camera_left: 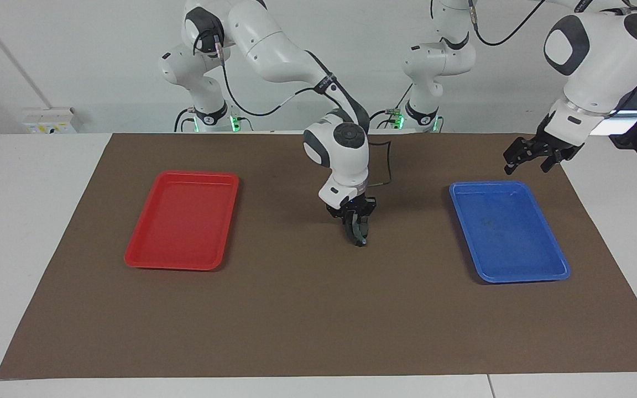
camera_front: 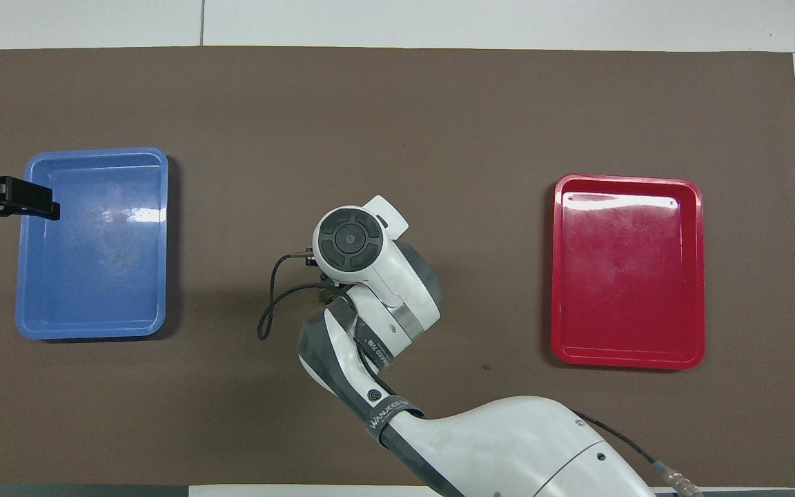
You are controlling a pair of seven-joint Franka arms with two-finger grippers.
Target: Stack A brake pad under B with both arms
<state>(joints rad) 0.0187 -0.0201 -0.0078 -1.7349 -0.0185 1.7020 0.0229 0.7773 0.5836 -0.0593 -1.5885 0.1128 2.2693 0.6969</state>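
Trays number two: one red tray (camera_left: 184,219) toward the right arm's end of the table and one blue tray (camera_left: 509,231) toward the left arm's end, both lying on the brown mat (camera_left: 318,309) and both bare inside. Two white arms are in view. The right arm reaches out over the middle of the mat, between the trays, and its right gripper (camera_left: 358,232) points straight down with the fingers drawn in on a thin dark piece that hangs edge-on just above the mat; its tip looks close to the surface, though contact cannot be made out. That piece looks like a brake pad (camera_left: 358,228), but seen edge-on it does not reveal whether it is the short one or the long curved one, and only this one pad can be found in either view. From overhead the right arm's own wrist covers the gripper and the piece it holds almost entirely, leaving only small dark bits and a loop of black cable (camera_front: 272,304) visible beside the wrist. The left gripper (camera_left: 534,156) waits in the air over the blue tray's outer edge, its fingers spread apart with nothing between them; in the overhead view only its dark tips (camera_front: 25,199) enter at the frame edge, the rest cut off.
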